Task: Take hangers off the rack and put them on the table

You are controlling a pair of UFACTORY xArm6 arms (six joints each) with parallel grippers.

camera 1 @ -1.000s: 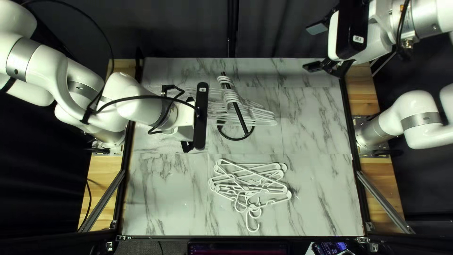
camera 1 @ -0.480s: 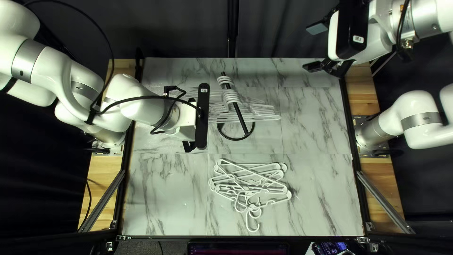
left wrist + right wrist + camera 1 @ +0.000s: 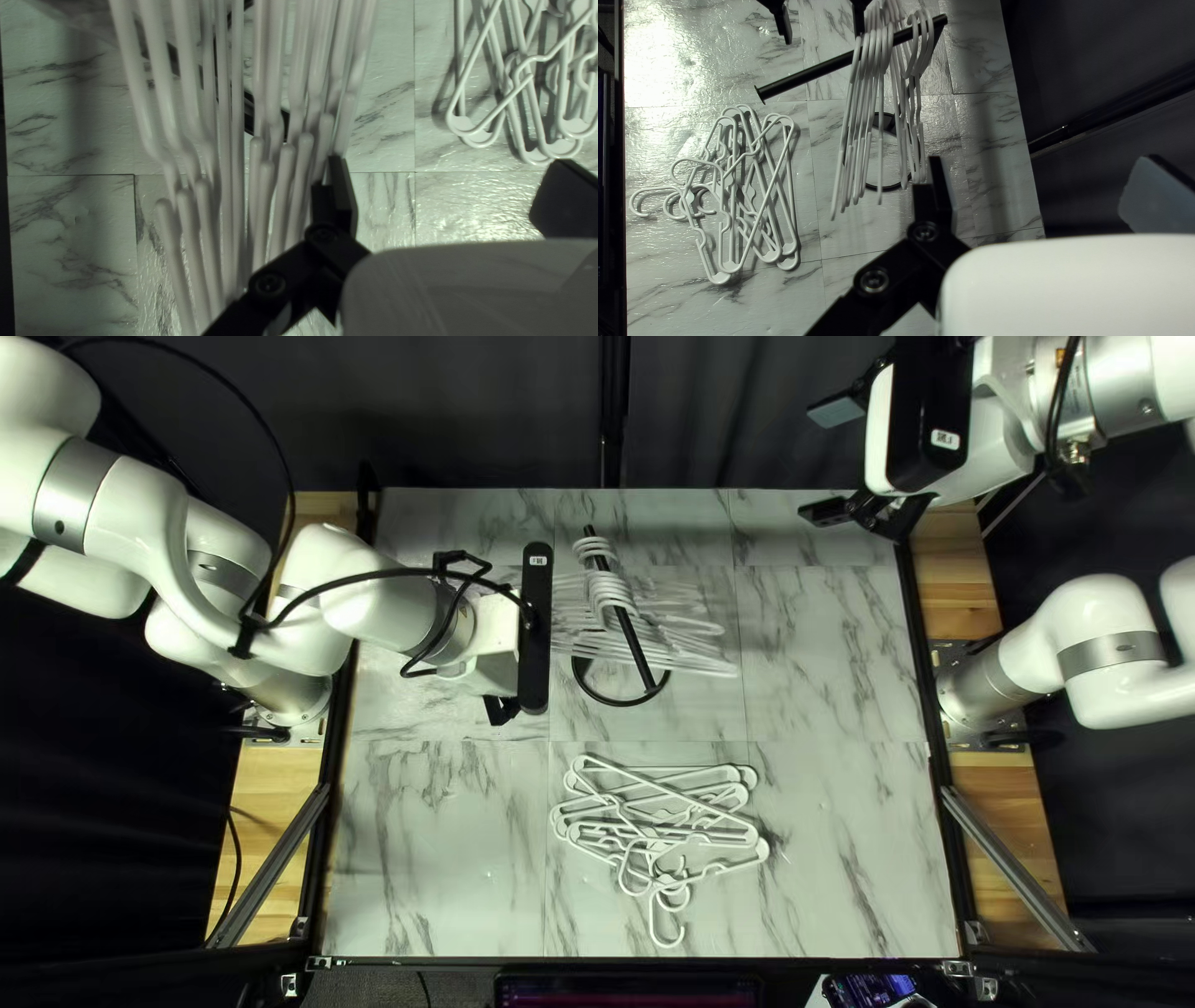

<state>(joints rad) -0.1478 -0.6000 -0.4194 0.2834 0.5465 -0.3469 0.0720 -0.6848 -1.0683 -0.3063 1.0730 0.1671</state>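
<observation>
Left gripper [image 3: 448, 180] is spread, nothing clasped, left of center in top left view, beside hung hangers [image 3: 610, 594]. Right gripper [image 3: 1052, 186] is spread and unloaded, upper right. Hanger pile [image 3: 666, 795] is laid on table [image 3: 847, 834], lower center. Task judged partly done: rack [image 3: 632, 645] to be cleared.
</observation>
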